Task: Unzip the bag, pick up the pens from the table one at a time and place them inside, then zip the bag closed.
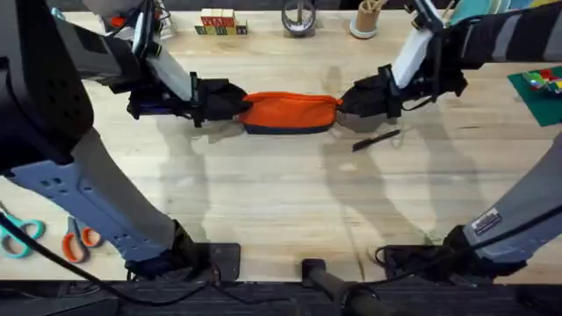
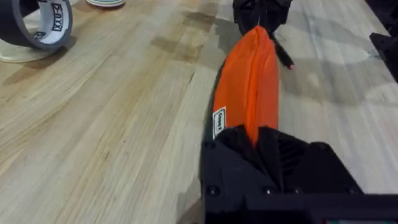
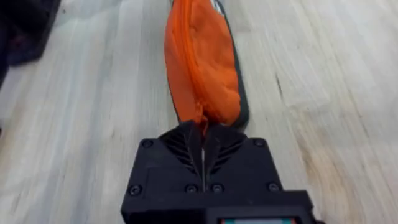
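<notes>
Grippers, left (image 1: 235, 102) and right (image 1: 344, 104), are closed on the bag's (image 1: 290, 111) ends; unzipping is underway, needing a steady pull.

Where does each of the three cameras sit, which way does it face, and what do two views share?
Overhead: above the arm bases, looking down and forward at the table; both arms show, left gripper and right gripper at the ends of the bag.
Left wrist: on the left arm, looking along the bag; its own gripper shows.
Right wrist: on the right arm, looking along the bag from the other end; its own gripper shows.
Shared: all views show the bag.
</notes>
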